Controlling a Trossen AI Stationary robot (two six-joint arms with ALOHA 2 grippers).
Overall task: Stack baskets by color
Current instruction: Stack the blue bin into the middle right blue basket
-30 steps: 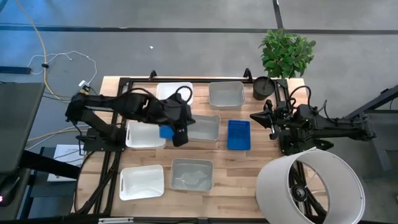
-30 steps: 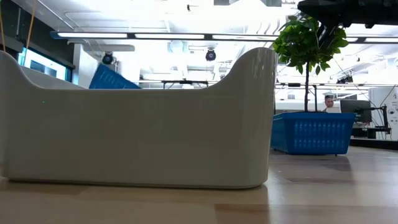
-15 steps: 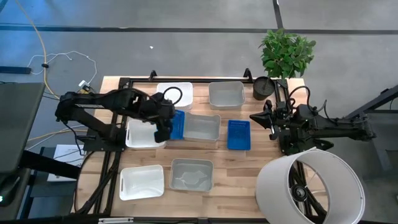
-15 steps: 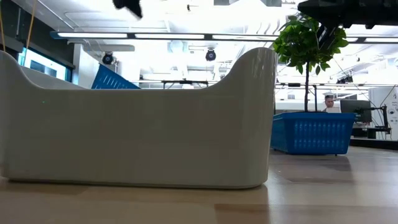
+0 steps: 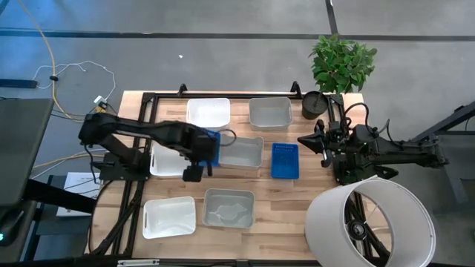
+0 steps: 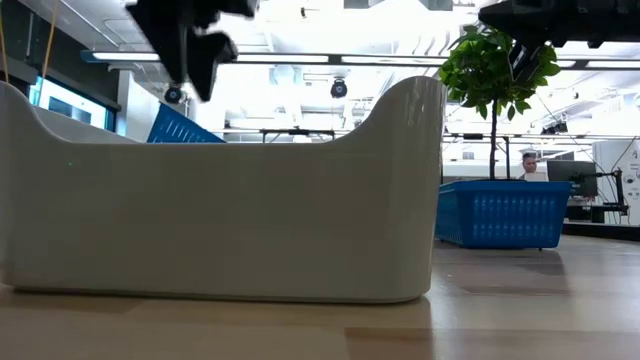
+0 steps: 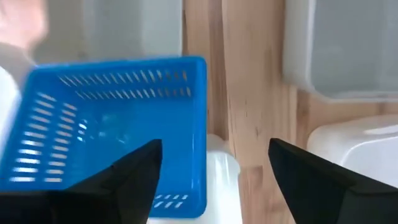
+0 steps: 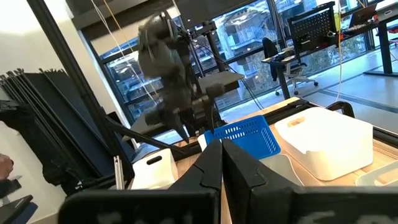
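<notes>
I see a blue basket (image 5: 211,146) resting tilted in the middle row, with one side on the white basket (image 5: 167,160) at the left and the other side against the grey basket (image 5: 242,151); whether it sits on the grey rim or only leans on it, I cannot tell from above. The left gripper (image 5: 192,172) is just near of this blue basket, above the white one, and its fingers (image 7: 118,180) stand wide apart with nothing between them. A second blue basket (image 5: 284,160) lies flat on the table (image 5: 289,215), right of the grey one. In the far row I have one white basket (image 5: 208,112) and one grey basket (image 5: 269,113). In the near row there is another white basket (image 5: 170,216) and another grey basket (image 5: 228,207). The right gripper (image 5: 303,139) waits at the right side of the table, near the flat blue basket, with its fingers (image 8: 211,167) pressed together and empty. A lampshade (image 5: 369,224) is at the near right corner.
</notes>
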